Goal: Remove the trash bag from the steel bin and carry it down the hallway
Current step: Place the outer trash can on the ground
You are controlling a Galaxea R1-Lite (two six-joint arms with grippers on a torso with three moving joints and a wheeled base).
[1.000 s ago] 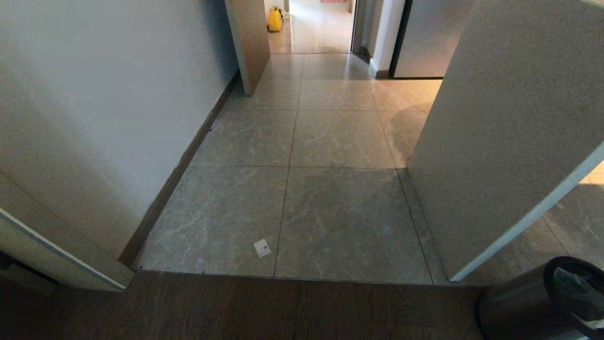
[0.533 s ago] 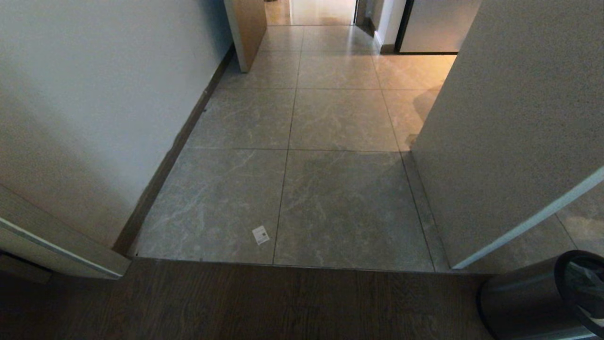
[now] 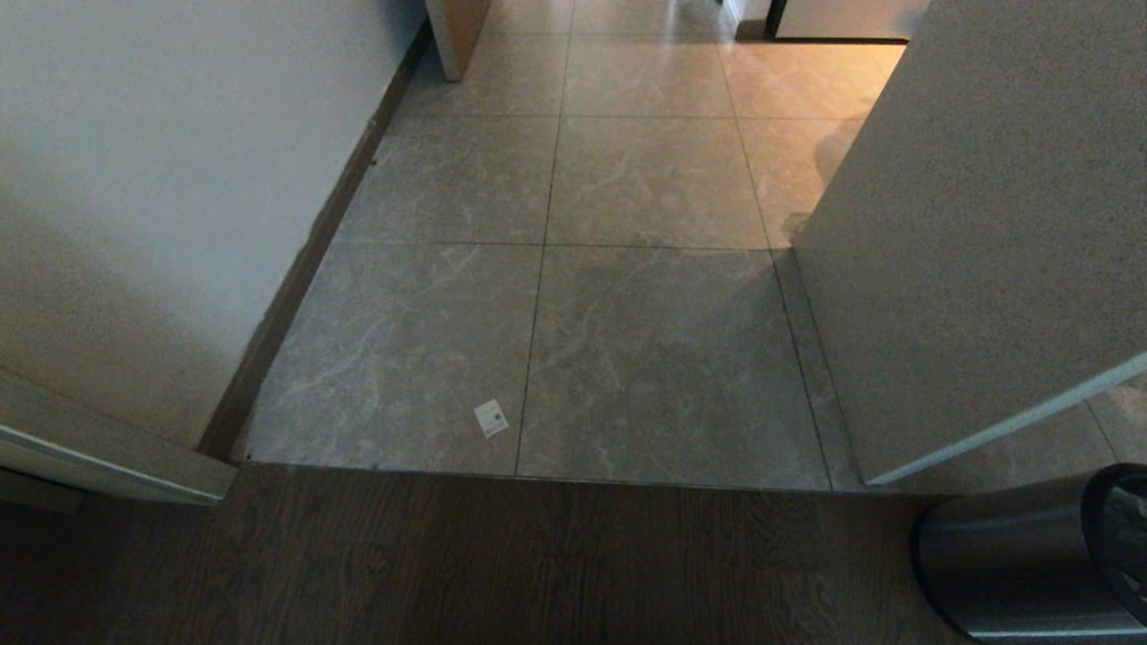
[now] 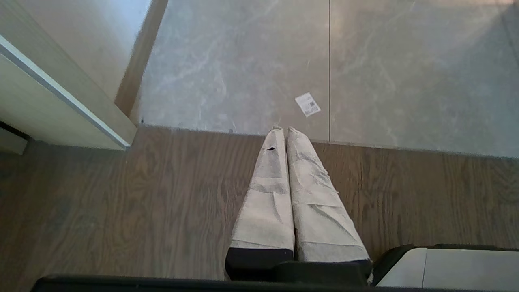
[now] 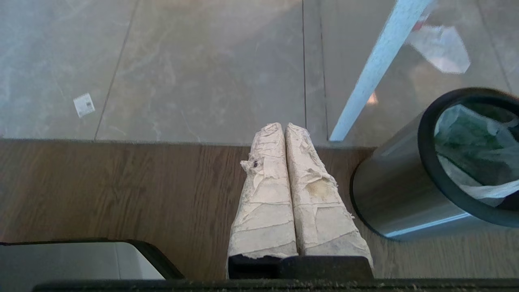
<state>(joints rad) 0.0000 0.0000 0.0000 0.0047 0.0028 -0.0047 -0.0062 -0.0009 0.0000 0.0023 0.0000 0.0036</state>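
My left gripper (image 4: 282, 130) and right gripper (image 5: 284, 126) have fingers wrapped in pale, wrinkled, matt tape, frayed in places. The steel bin (image 5: 395, 194) is smooth brushed metal with a black rim; inside lies the trash bag (image 5: 466, 162), thin crinkled plastic. The hallway (image 3: 645, 269) has glossy marbled tiles. The near floor (image 3: 448, 564) is matt wood-grain. A paper label (image 3: 490, 417) lies on the tile.
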